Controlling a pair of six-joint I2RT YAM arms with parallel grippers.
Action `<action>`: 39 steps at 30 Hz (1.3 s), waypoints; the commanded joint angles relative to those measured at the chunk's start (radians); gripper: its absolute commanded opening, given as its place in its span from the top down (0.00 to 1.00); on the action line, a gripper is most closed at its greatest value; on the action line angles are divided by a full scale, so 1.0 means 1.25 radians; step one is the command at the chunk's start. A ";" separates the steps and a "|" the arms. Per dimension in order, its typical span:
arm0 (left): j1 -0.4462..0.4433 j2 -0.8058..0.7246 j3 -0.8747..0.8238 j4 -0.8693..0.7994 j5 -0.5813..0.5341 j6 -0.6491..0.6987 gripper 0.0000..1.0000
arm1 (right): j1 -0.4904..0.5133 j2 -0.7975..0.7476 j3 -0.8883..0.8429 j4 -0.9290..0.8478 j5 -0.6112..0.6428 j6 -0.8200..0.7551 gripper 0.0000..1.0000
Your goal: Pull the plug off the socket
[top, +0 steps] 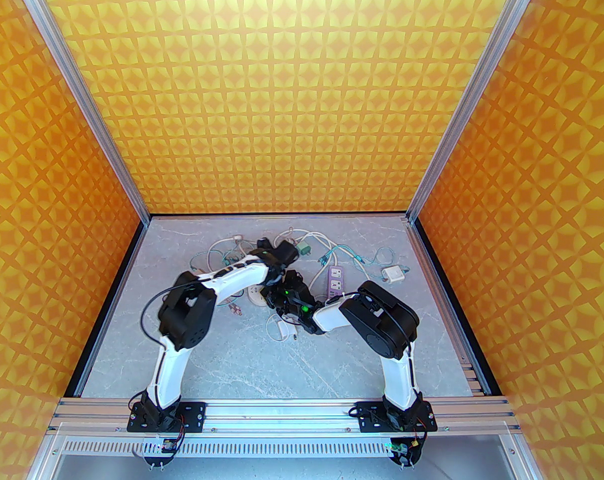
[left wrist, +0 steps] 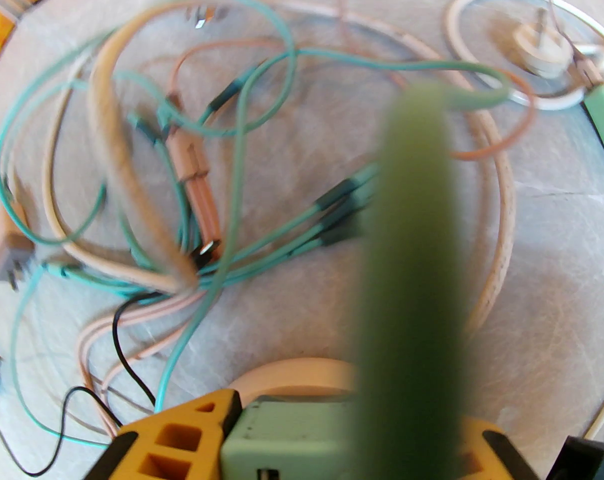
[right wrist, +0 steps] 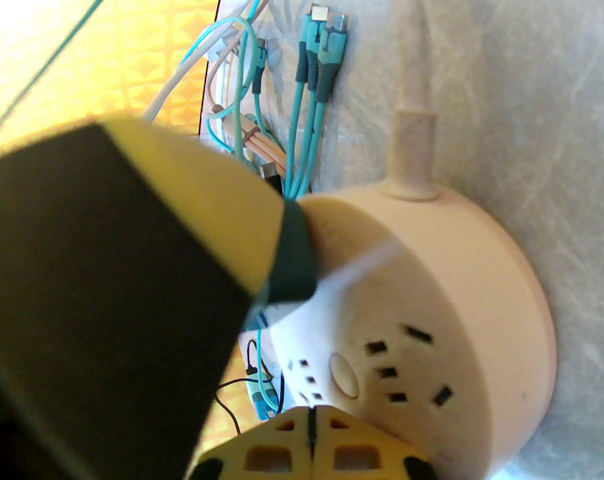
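Two arms [top: 231,278] lean together over the round socket [top: 255,295] on the tabletop [top: 332,363].

Left wrist view: the left tool [left wrist: 344,435] is clamped on the pale green plug [left wrist: 281,443], with the socket just beyond it.

Right wrist view: the right tool [right wrist: 311,435] is closed and empty at the socket's rim. The pull looks to be straight up, away from the socket face, and falls to the left tool.

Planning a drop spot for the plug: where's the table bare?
Bare: the near half of the grey marble table, between the left arm base, right arm base and near rail; also the far-right corner behind the white square adapter. Crowded: far centre, cable tangle, purple power strip and round white socket, where the left pincer grips the mint-green plug.
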State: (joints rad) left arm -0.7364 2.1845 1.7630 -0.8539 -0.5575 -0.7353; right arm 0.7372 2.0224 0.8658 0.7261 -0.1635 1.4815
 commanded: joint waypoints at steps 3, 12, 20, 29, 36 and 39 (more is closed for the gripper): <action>-0.076 0.033 0.052 -0.073 -0.064 0.018 0.67 | -0.002 0.092 -0.030 -0.259 0.007 0.019 1.00; 0.006 -0.119 -0.189 0.121 0.097 -0.046 0.69 | -0.002 0.092 -0.023 -0.275 0.010 0.014 1.00; -0.062 0.001 0.018 -0.039 -0.008 -0.009 0.68 | -0.002 0.087 -0.006 -0.301 0.008 0.006 1.00; 0.008 -0.115 -0.078 0.029 0.055 -0.002 0.68 | -0.007 0.031 -0.002 -0.326 0.022 -0.042 1.00; 0.057 -0.220 -0.111 0.033 0.081 0.019 0.66 | -0.014 0.019 -0.014 -0.312 0.021 -0.046 1.00; 0.122 -0.265 -0.135 0.046 0.127 0.033 0.66 | -0.019 0.012 -0.011 -0.301 0.013 -0.057 0.99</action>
State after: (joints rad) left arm -0.6575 2.0136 1.5833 -0.7918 -0.4503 -0.7238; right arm 0.7502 1.9831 0.9115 0.5903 -0.1894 1.3819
